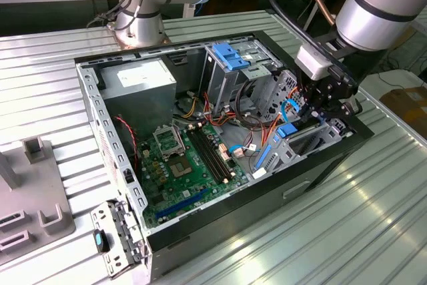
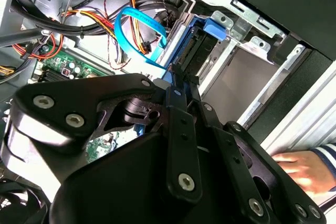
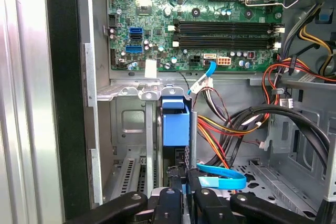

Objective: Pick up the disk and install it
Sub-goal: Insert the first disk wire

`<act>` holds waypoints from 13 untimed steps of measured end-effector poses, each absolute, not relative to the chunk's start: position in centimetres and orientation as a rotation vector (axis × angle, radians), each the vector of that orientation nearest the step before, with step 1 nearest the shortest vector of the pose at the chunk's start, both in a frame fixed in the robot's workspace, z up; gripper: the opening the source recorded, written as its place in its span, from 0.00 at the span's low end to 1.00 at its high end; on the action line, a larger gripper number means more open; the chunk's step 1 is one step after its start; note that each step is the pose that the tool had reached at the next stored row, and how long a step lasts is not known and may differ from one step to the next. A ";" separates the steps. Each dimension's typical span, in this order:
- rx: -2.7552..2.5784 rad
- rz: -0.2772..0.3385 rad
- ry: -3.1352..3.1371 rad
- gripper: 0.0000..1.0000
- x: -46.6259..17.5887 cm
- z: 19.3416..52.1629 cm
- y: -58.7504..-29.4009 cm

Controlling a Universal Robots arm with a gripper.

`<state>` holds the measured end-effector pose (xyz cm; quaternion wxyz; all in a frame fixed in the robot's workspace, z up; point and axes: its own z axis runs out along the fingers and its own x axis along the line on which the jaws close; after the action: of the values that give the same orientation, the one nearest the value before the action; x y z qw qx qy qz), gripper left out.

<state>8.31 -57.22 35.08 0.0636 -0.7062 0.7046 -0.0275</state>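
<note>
At the exterior view's right end of the open computer case (image 1: 91, 101), the claw (image 3: 182, 176) is pinching the disk (image 3: 176, 124) on edge, its blue rail pointing into the drive bay (image 3: 126, 129), probably so the rails are lining up with the bay's guides. The case is lying on a ribbed metal bench (image 1: 300, 245), and a person's hand (image 2: 296, 169) is resting near it
</note>
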 end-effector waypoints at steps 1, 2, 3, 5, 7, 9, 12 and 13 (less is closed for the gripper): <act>-2.133 -0.083 2.128 0.16 8.3 35.1 -57.2; -2.133 -0.083 2.128 0.16 8.3 35.1 -57.2; -2.133 -0.083 2.128 0.16 8.3 35.2 -57.2; -2.133 -0.083 2.128 0.16 8.3 35.3 -57.2; -2.133 -0.083 2.128 0.16 8.3 35.3 -57.2; -2.133 -0.083 2.128 0.16 8.5 35.3 -57.2; -2.133 -0.083 2.129 0.16 8.7 35.3 -57.2; -2.133 -0.083 2.128 0.16 8.8 35.3 -57.2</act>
<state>8.77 -57.21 35.27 0.0635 -0.7062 0.7046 -0.0275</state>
